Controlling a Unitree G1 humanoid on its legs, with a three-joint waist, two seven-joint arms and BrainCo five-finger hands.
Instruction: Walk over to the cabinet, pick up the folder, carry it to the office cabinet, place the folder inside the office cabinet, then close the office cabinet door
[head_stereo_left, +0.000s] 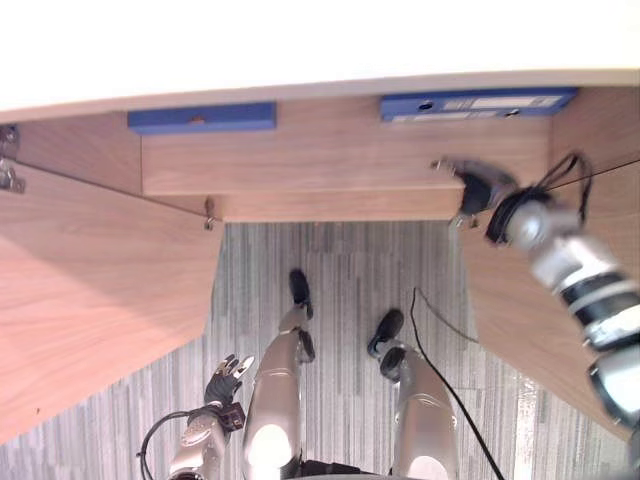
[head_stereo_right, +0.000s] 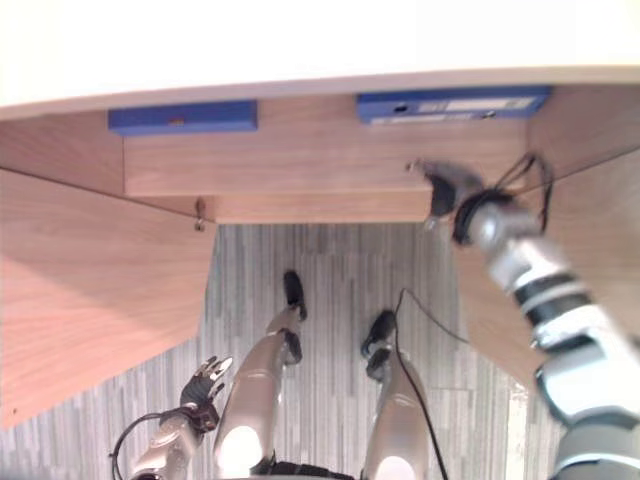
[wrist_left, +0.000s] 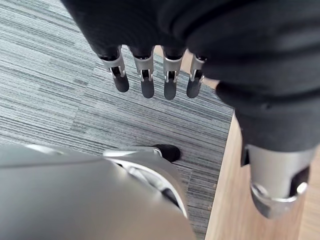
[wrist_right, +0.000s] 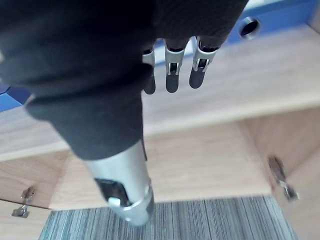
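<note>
Two blue folders lie flat on the wooden shelf (head_stereo_left: 340, 150) of the open office cabinet: one with a white label (head_stereo_left: 478, 103) at the right, a plain one (head_stereo_left: 201, 117) at the left. My right hand (head_stereo_left: 478, 185) is raised in front of the shelf edge, just below the labelled folder and beside the right door (head_stereo_left: 530, 320). Its fingers (wrist_right: 171, 75) are straight and hold nothing; the folder's blue spine (wrist_right: 280, 12) shows past them. My left hand (head_stereo_left: 227, 378) hangs low at my side, its fingers (wrist_left: 147, 75) relaxed and empty above the carpet.
Both cabinet doors stand open toward me; the left door (head_stereo_left: 90, 290) reaches far out over the striped grey carpet (head_stereo_left: 350, 270). The white cabinet top (head_stereo_left: 300, 40) runs across above the shelf. Metal hinges (head_stereo_left: 10, 175) sit on the inside of the left door.
</note>
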